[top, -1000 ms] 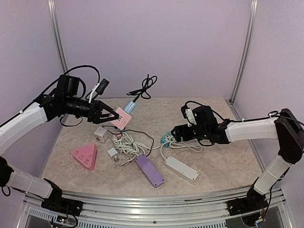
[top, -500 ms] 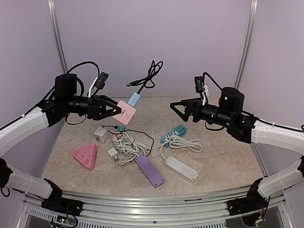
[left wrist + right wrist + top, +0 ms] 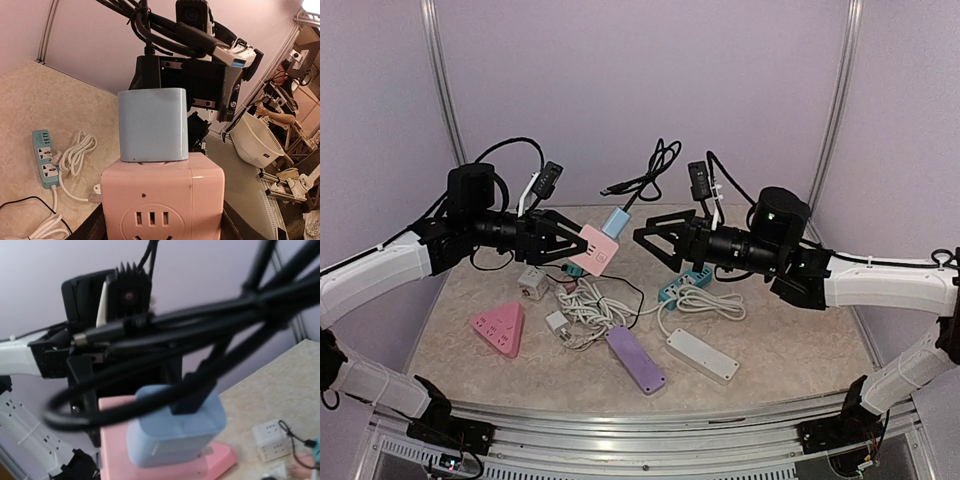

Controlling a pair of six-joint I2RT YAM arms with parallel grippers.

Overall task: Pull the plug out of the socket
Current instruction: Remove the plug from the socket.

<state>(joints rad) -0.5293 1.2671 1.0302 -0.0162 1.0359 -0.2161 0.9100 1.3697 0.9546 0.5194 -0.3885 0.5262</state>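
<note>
I am clamping my left fingers point(image 3: 563, 241) on the two sides of the pink socket cube point(image 3: 596, 248), holding it up off the worktop point(image 3: 770, 330). The blue plug point(image 3: 617, 221) is sitting pushed into the cube's upper face, its black cable point(image 3: 650, 172) rising above the cube. My right fingers point(image 3: 642, 233) are hovering spread apart just beside the cube; the plug is lying outside them, not between them.

We see open air between the right claw point(image 3: 652, 250) and the blue plug point(image 3: 616, 221) at frame centre, though the black cable point(image 3: 655, 170) loops just above that gap. Below, white cords point(image 3: 588, 302) and a purple strip point(image 3: 636, 360) crowd the middle of the counter point(image 3: 820, 320); its right side lies bare
</note>
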